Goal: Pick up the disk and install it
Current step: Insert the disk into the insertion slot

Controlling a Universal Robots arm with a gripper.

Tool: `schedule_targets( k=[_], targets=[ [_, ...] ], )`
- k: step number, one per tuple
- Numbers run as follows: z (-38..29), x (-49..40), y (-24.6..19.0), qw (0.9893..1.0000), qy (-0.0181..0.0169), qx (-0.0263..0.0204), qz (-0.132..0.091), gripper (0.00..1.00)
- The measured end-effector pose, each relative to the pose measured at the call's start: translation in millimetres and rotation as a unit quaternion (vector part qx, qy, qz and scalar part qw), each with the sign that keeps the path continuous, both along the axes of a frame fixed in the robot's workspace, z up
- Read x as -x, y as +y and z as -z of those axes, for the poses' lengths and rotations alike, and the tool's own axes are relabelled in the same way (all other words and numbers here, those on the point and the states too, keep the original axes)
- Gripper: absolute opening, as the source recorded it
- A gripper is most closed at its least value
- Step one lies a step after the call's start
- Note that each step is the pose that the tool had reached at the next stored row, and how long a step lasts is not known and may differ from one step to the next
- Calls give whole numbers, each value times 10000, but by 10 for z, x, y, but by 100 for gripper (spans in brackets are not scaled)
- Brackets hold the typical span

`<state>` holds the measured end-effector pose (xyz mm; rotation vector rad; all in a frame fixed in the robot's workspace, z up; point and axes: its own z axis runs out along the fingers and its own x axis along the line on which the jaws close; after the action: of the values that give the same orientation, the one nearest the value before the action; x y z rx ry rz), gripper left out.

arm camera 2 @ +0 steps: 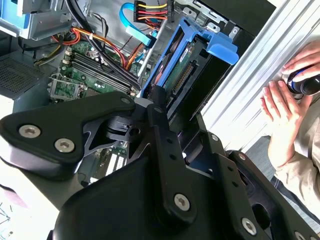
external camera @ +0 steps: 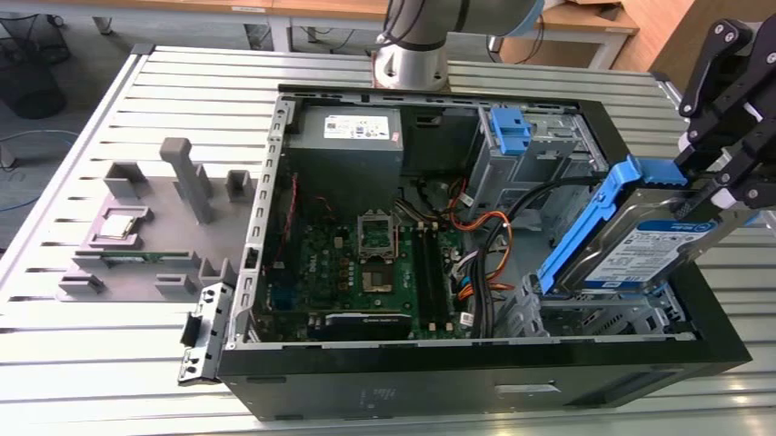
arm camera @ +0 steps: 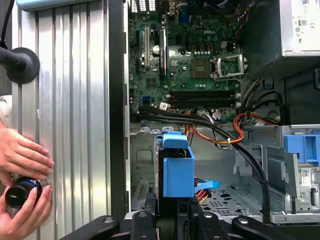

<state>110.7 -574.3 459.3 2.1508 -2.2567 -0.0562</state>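
While the hand [external camera: 724,195] clamps it, the silver, blue-framed disk [external camera: 637,259] hangs tilted over the case [external camera: 485,368].

Silver disk [external camera: 649,259], blue-railed, white-and-blue label, tilted on edge above the computer case [external camera: 485,368].

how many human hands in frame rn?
2, in the first wrist view, at the slatted table beside the open case: one hand rests on the slats, the other hand cups a small dark round object. The gripper holds the disk.
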Motion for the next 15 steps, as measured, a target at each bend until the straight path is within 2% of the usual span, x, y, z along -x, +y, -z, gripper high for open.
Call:
schedule_targets(
  k=[3,8,15],
  targets=[
    [33,-1,0,10000,0,0,0,35],
    [37,-2,2,10000,0,0,0,35],
    [42,-2,26,10000,0,0,0,35]
  ],
)
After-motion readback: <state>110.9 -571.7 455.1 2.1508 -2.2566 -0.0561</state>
